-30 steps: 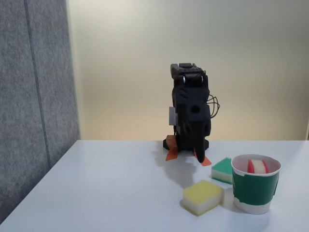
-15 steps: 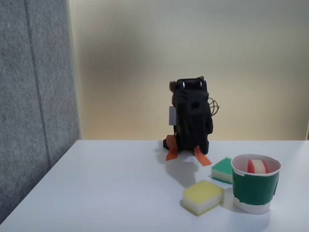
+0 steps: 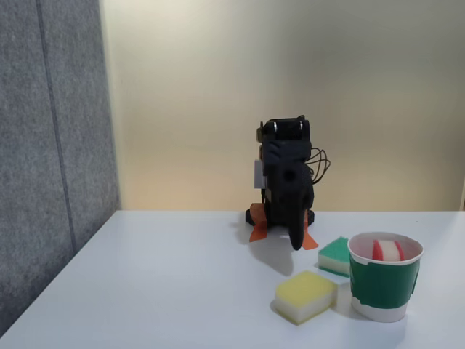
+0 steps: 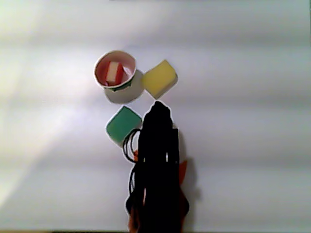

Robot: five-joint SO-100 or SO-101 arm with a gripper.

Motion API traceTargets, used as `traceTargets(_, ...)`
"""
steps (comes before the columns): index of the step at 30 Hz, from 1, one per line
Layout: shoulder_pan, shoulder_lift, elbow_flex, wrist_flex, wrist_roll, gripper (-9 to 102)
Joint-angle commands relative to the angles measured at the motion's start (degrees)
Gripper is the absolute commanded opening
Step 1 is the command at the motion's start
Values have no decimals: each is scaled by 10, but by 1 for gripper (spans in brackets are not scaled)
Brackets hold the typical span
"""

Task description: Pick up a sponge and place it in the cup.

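Fixed view. Landmark: the cup (image 3: 385,276), green body with white rim and base, stood on the white tabletop (image 3: 160,291). Inside it the sponge (image 3: 387,251) stood on edge, its red and whitish layers showing above the rim. The yellow-topped sponge (image 3: 306,296) lay just beside the cup, on its left. The green-topped sponge (image 3: 335,255) lay behind the cup, to its left, close by. My arm (image 3: 287,182) was folded up well behind the cup, to its left, and my gripper (image 3: 294,236) hung downward, clear of the cup and holding nothing; I could not tell how far its jaws were parted.

Other view, from above. The cup (image 4: 116,87) showed its open mouth, with the sponge (image 4: 114,73) lying inside. The yellow-topped sponge (image 4: 159,79) sat touching or nearly touching the cup, on its right. The green-topped sponge (image 4: 123,124) lay just below the cup. My gripper (image 4: 158,109) pointed toward the yellow-topped sponge, its dark shape unreadable.
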State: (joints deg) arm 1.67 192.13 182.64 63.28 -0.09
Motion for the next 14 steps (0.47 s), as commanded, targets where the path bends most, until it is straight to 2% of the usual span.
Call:
traceTargets(1, 0, 8, 25, 33, 17, 0)
traceTargets(9, -4, 8, 25, 105, 19, 3)
traceTargets(14, -4, 8, 25, 105, 10, 7)
